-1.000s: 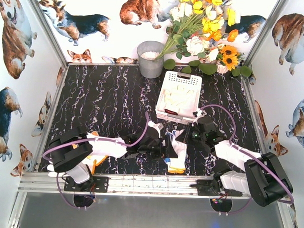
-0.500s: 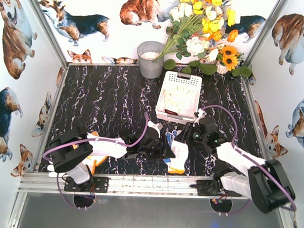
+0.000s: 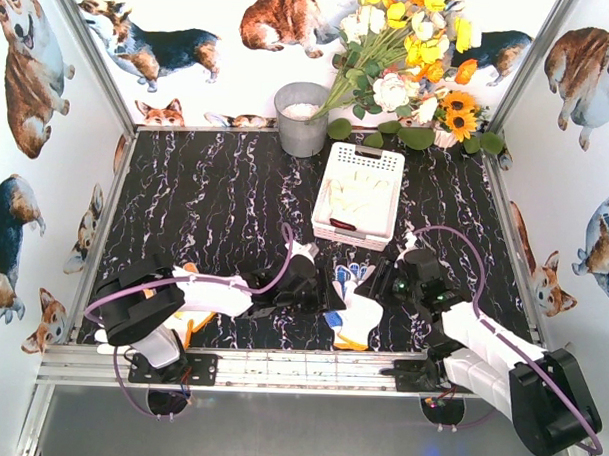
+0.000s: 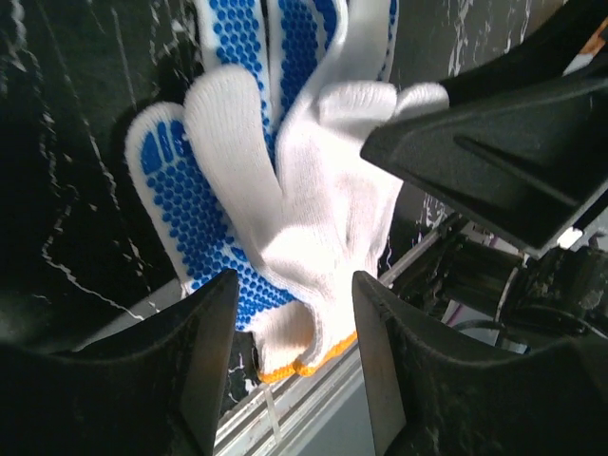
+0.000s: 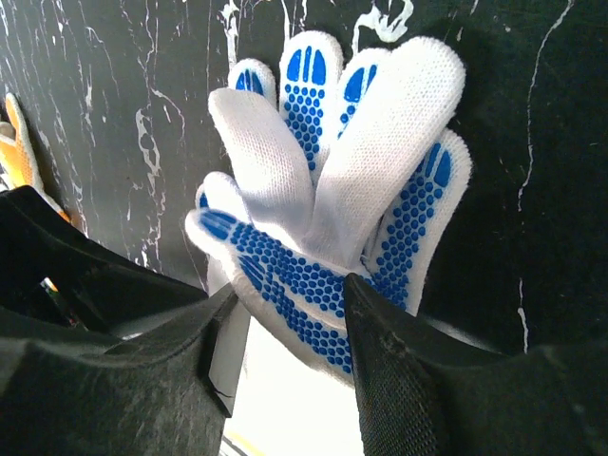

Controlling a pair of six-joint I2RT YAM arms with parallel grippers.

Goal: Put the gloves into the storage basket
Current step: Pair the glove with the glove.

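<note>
Left gripper (image 4: 293,313): jaws part open and closing beside the dotted gloves (image 3: 357,310), so I read it as not yet grasping them. The jaws sit beside the gloves' middle, away from the orange-trimmed hem.

Right gripper (image 5: 285,313): jaws straddle the finger end of the same gloves, but I cannot tell whether they pinch or merely bracket them.

The two grippers meet over the bundle from opposite sides, which looks like the lead-up to a transfer or a joint hold.

The gloves lie at the near part of the table (image 3: 215,205), between the two arms and well short of the storage basket (image 3: 396,196).

The basket stands farther back and already holds pale gloves (image 3: 358,195).

An orange-yellow glove (image 3: 186,319) lies under the left arm, not yet handled.
</note>
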